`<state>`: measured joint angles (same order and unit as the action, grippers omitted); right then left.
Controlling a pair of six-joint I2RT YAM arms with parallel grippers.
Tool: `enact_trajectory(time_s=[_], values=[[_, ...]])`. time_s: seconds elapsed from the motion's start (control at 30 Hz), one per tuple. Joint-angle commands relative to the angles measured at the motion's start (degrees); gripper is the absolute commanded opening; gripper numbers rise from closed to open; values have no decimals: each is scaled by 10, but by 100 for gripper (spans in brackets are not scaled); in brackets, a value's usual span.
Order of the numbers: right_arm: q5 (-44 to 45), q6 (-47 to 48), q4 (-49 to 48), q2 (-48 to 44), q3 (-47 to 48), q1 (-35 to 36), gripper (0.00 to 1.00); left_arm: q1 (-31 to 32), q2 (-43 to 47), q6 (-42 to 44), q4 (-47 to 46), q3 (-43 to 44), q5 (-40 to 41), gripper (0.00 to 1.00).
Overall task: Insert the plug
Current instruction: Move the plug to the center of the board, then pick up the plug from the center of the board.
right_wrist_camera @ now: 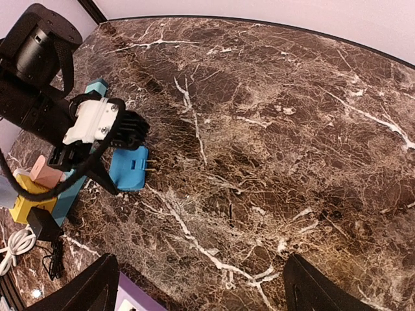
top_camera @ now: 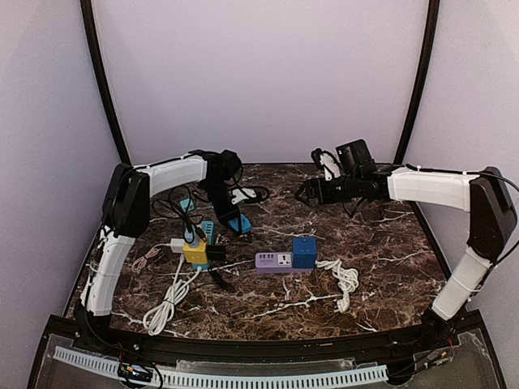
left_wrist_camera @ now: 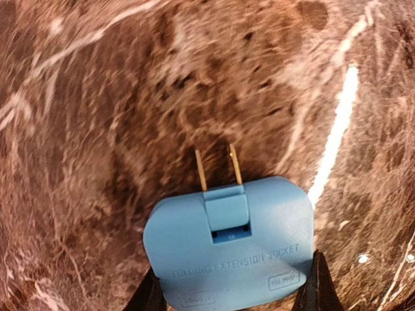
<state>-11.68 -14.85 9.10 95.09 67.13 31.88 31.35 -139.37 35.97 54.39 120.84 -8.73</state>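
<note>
**A:** From above, where to find the plug?

**B:** Look back-left on the counter [top_camera: 381, 267]. Spot the blue plug [top_camera: 238, 224] under the left jaws, just right of a teal strip [top_camera: 207, 233] and a yellow block [top_camera: 195, 252].

**A:** And further right?

**B:** See a purple power strip [top_camera: 273, 261] mid-counter, carrying a dark blue cube [top_camera: 304, 252] at its right end, with a coiled white cord [top_camera: 345, 279] just beside it. Can place the right jaws over the back of the counter, well apart from the strip.

**A:** Anything from the left wrist?

**B:** Shows black fingers [left_wrist_camera: 316, 285] pressed against both flanks of the plug [left_wrist_camera: 230, 243], so grasping it. Reads "FOLDING EXTENSION SOCKET" on the face. Finds two brass prongs [left_wrist_camera: 215, 170] folded out, pointing away over bare marble. Cannot tell whether resting on the counter or lifted just off it.

**A:** And from the right wrist?

**B:** Looks down on the left jaws clamped round the plug [right_wrist_camera: 128, 167], prongs aimed right. Catches the right arm's fingers [right_wrist_camera: 84, 288] at the bottom edge, spread wide, released, gripping nothing.
</note>
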Motion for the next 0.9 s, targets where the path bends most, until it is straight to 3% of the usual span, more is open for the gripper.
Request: enact_trajectory(time_s=[0.0,0.1,0.33,0.73,0.87], values=[[5,-1,-3,-12,-1,4,88,20,-17,29,19,-26,-9,10],[4,-6,-3,-16,-1,4,88,25,-13,34,23,-11,-7,1],[14,-17,-3,-45,-4,-5,89,29,33,80,43,70,31,1],[53,20,37,-172,-23,-23,92,112,189,331,53,82,208,1],[-10,67,74,-222,-25,-23,91,166,241,389,26,80,254,1]])
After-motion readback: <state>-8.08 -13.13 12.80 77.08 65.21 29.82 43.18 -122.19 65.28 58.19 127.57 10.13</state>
